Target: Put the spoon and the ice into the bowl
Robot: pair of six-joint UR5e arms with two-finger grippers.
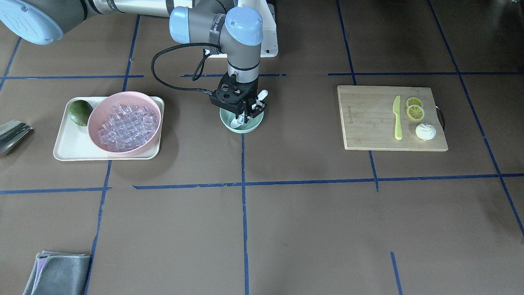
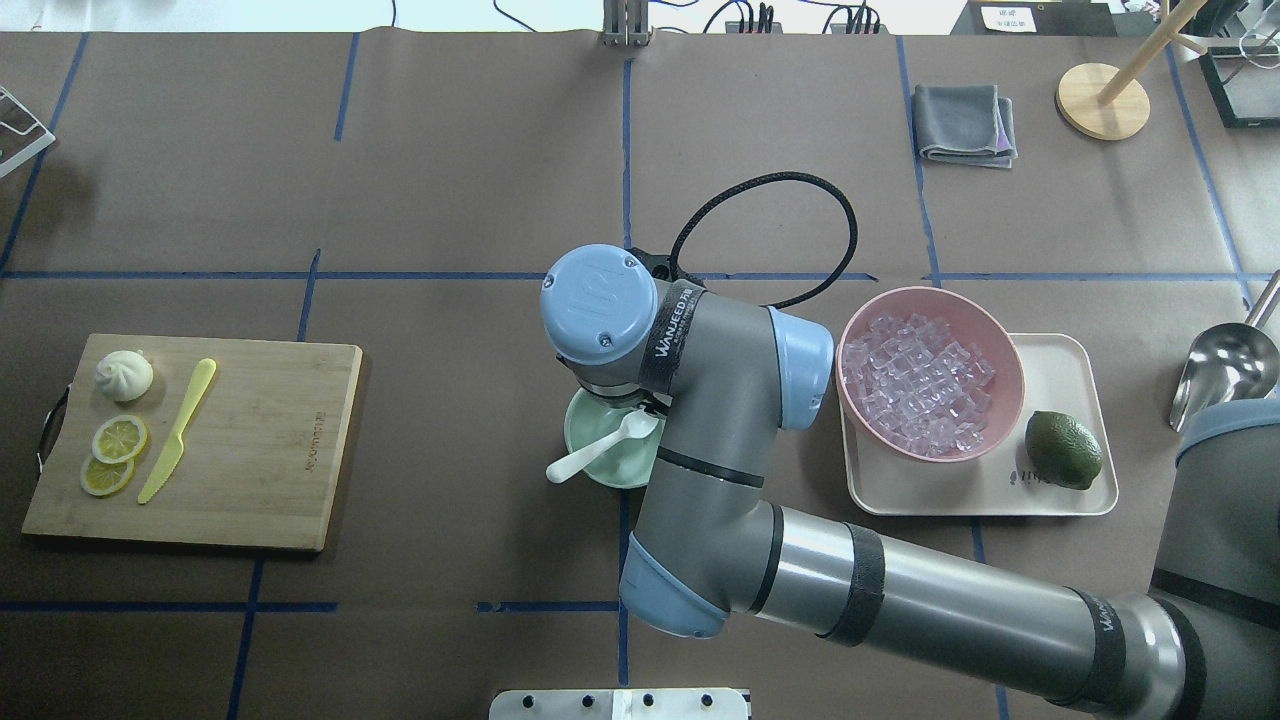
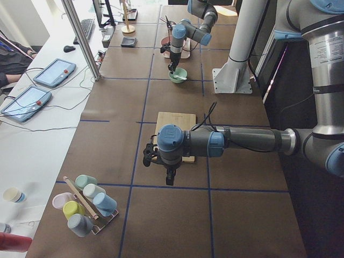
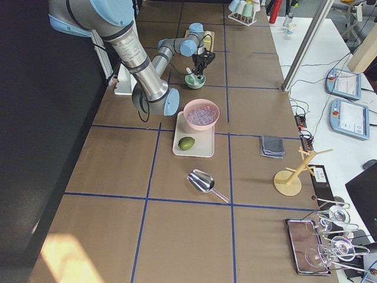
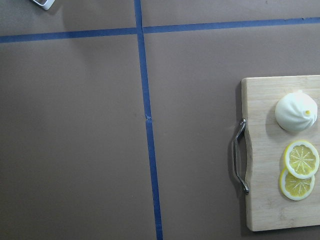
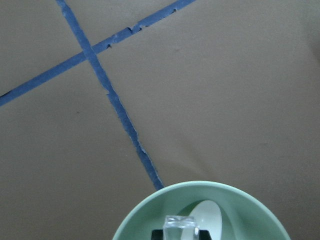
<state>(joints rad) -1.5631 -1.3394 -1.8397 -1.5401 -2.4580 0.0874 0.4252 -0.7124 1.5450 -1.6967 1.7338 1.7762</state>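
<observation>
The mint-green bowl [image 1: 254,126] stands at mid-table. The white spoon [image 2: 592,454] lies in it, scoop inside, handle sticking out over the rim. My right gripper [image 1: 246,116] hangs over the bowl, shut on one clear ice cube [image 6: 180,223] just above the spoon's scoop [image 6: 208,217] and inside the bowl's rim [image 6: 150,205]. More ice [image 1: 127,127] fills the pink bowl [image 1: 123,96]. My left gripper [image 3: 169,179] shows only in the exterior left view, above the table by the cutting board; I cannot tell whether it is open.
The pink bowl and an avocado [image 1: 80,112] sit on a cream tray [image 1: 65,152]. A wooden cutting board [image 1: 368,123] holds a yellow-green knife [image 1: 396,119], lemon slices [image 1: 414,109] and a white bun [image 1: 425,131]. A metal scoop [image 1: 12,135] and grey cloth [image 1: 57,272] lie further off.
</observation>
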